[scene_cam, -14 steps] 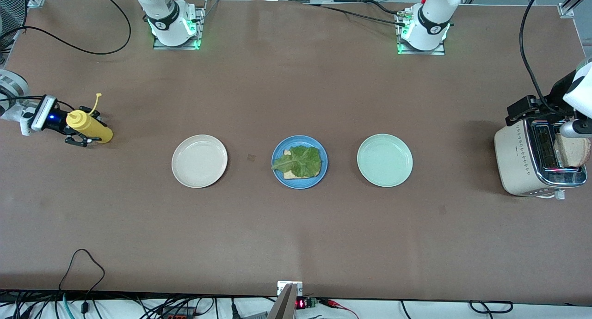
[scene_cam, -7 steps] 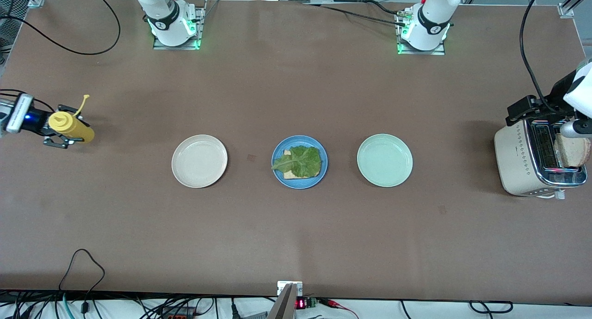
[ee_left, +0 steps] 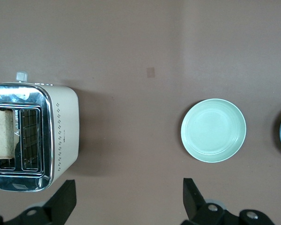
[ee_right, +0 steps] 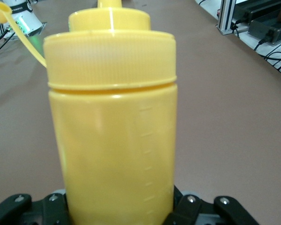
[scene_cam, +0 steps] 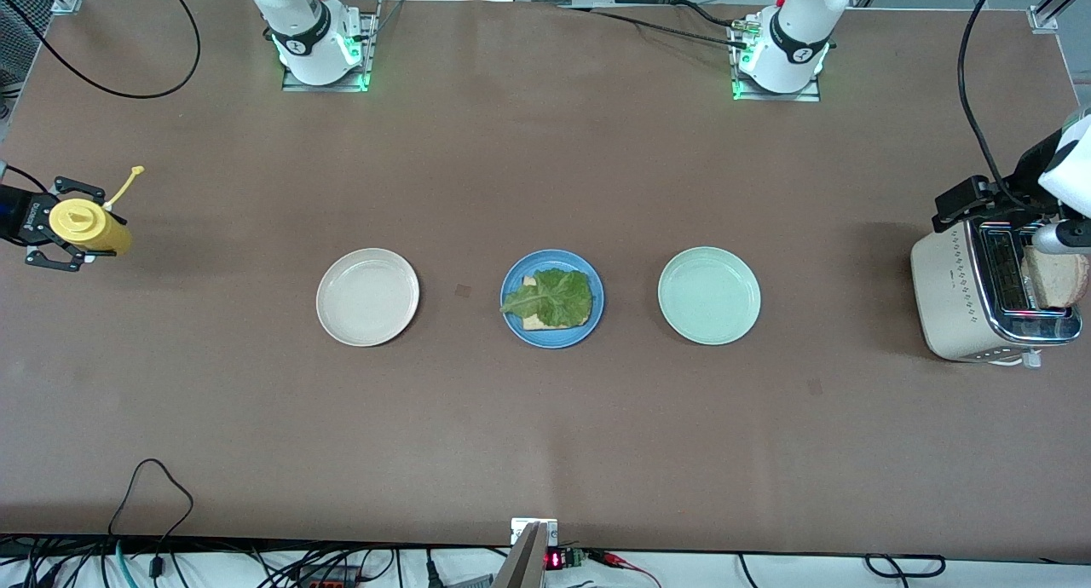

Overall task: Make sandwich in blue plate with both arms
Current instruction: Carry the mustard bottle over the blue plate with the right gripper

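Two hands: the right hand (scene_cam: 61,234) grips a yellow bottle (scene_cam: 83,224) toward the right arm's end from the blue plate (scene_cam: 551,298); the left hand (ee_left: 126,201) gapes over the toaster (scene_cam: 980,294)

Three plates are seen: one cream-white plate (scene_cam: 367,296), one blue plate (scene_cam: 551,298) and one mint-green plate (scene_cam: 709,295). One toaster (scene_cam: 989,291), one yellow squeeze bottle (scene_cam: 88,227), one lettuce leaf (scene_cam: 551,296) and two bread slices are counted.

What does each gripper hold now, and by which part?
The right gripper holds the yellow squeeze bottle by its body, below the cap. The left gripper is open over the toaster and holds nothing.
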